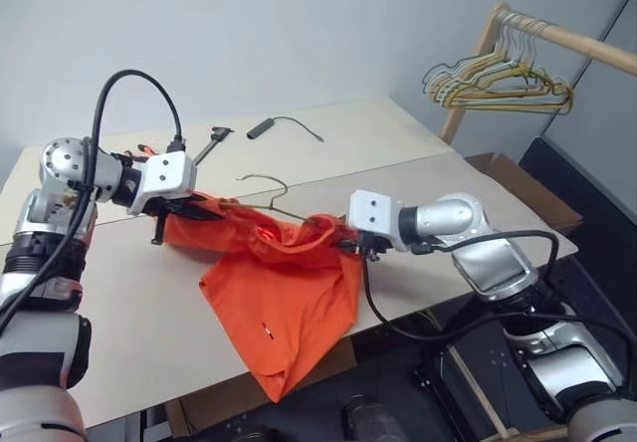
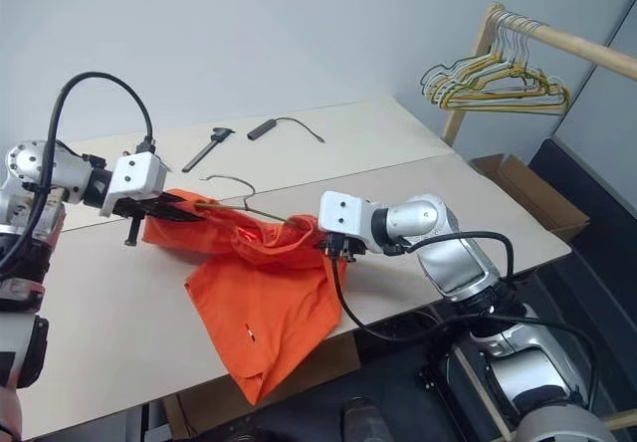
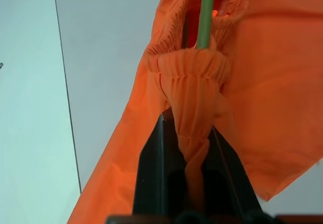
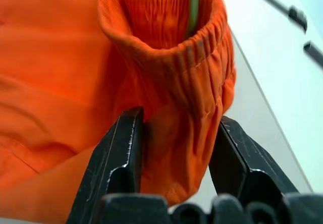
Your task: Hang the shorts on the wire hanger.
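Shorts (image 1: 289,293) lie mostly on the bench (image 1: 418,173), waistband lifted off it and stretched between the two tools, legs spilling toward the near edge with one corner hanging over. Wire hanger (image 1: 271,191) runs inside the waistband: olive-green hook pokes out above the fabric near the middle, and the green wire shows through the waist opening in both wrist views.

Left tool (image 3: 194,133) is clamped tight on a bunched wad of waistband, fingers together around it. Right tool (image 4: 176,138) has its fingers apart with a fold of waistband sitting between them, fabric just at the inner faces; hard to say whether it grips anything right now (looks more like a loose straddle than a pinch).

Judged step: seating the waistband over the hanger's right shoulder while the left end stays anchored. To do it well:
- keep the left clamp firm, so the hanger doesn't slide out of the waist
- right tool should let go or regrip only when the elastic sits past the shoulder notch, not on the slope
- pull fabric along the wire, not across it, since thin elastic will snap back
- watch the overhanging leg; its weight could drag the shorts off the bench.
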{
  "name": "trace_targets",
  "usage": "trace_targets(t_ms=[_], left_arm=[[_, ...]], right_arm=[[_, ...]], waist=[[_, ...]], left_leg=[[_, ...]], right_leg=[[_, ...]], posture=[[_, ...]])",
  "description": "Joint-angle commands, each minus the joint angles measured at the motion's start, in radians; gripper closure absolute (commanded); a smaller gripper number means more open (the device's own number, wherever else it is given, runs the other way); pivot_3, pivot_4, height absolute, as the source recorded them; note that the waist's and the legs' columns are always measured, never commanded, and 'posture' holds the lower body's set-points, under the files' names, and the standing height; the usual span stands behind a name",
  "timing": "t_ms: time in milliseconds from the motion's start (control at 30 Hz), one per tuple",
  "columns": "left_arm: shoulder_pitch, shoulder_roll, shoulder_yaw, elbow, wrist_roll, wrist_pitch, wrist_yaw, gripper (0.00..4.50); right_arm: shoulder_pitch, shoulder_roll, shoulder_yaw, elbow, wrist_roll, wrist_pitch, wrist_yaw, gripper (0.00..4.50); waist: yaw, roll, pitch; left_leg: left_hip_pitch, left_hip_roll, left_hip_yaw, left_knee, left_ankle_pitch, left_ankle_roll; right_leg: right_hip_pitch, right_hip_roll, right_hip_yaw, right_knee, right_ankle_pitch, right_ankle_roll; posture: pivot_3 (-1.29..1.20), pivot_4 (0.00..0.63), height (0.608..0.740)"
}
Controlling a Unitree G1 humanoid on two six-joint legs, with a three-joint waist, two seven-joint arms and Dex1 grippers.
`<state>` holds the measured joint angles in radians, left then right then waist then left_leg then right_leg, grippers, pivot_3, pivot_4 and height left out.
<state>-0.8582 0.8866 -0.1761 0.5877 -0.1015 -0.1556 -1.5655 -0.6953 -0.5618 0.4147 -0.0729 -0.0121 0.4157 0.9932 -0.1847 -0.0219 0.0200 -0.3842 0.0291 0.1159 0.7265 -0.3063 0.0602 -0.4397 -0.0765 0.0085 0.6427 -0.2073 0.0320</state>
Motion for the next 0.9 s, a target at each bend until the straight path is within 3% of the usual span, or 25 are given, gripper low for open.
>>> trace_targets(t_ms=[33,367,467,633,800,900], left_arm=[[-0.008,-0.001,0.034,-0.037,-0.026,0.01,-0.005,4.5],[0.001,-0.012,0.041,-0.053,-0.042,0.023,-0.014,4.5],[0.001,-0.014,0.046,-0.054,-0.046,0.024,-0.011,4.5],[0.002,-0.016,0.057,-0.051,-0.062,0.037,-0.014,4.5],[-0.007,-0.028,0.081,-0.028,-0.081,0.051,-0.001,4.5],[-0.02,-0.045,0.108,0.014,-0.105,0.039,-0.012,3.7]], right_arm=[[-0.03,0.013,-0.042,-0.006,0.024,-0.024,0.007,2.39],[-0.058,0.052,-0.074,-0.021,0.128,0.057,0.074,2.39],[-0.06,0.046,-0.062,-0.023,0.126,0.082,0.08,2.93],[-0.057,0.052,-0.054,-0.005,0.119,0.122,0.072,4.47],[-0.05,0.06,-0.068,-0.006,0.132,0.15,0.058,4.47],[-0.042,0.062,-0.09,-0.013,0.146,0.173,0.044,4.5]], waist=[[0.0,0.0,0.0],[-0.001,0.0,0.0],[0.0,0.0,0.0],[0.0,0.0,0.0],[0.0,0.0,0.0],[0.0,0.0,0.0]], left_leg=[[0.0,0.0,0.0,0.0,0.0,0.0],[0.0,0.0,0.0,0.0,0.0,0.0],[0.0,0.0,0.0,0.0,0.0,0.0],[0.0,0.0,0.0,0.0,0.0,0.0],[0.0,0.0,0.0,0.0,0.0,0.0],[0.0,0.0,0.0,0.0,0.0,0.0]], right_leg=[[0.0,0.0,0.0,0.0,0.0,0.0],[0.0,0.0,0.0,0.0,0.0,0.0],[0.0,0.0,0.0,0.0,0.0,0.0],[0.0,0.0,0.0,0.0,0.0,0.0],[0.0,0.0,0.0,0.0,0.0,0.0],[0.0,0.0,0.0,0.0,0.0,0.0]], posture=[[-0.2,0.0,0.74],[-0.2,0.0,0.74],[-0.2,0.0,0.74],[-0.2,0.0,0.74],[-0.2,0.0,0.74],[-0.2,0.0,0.74]])
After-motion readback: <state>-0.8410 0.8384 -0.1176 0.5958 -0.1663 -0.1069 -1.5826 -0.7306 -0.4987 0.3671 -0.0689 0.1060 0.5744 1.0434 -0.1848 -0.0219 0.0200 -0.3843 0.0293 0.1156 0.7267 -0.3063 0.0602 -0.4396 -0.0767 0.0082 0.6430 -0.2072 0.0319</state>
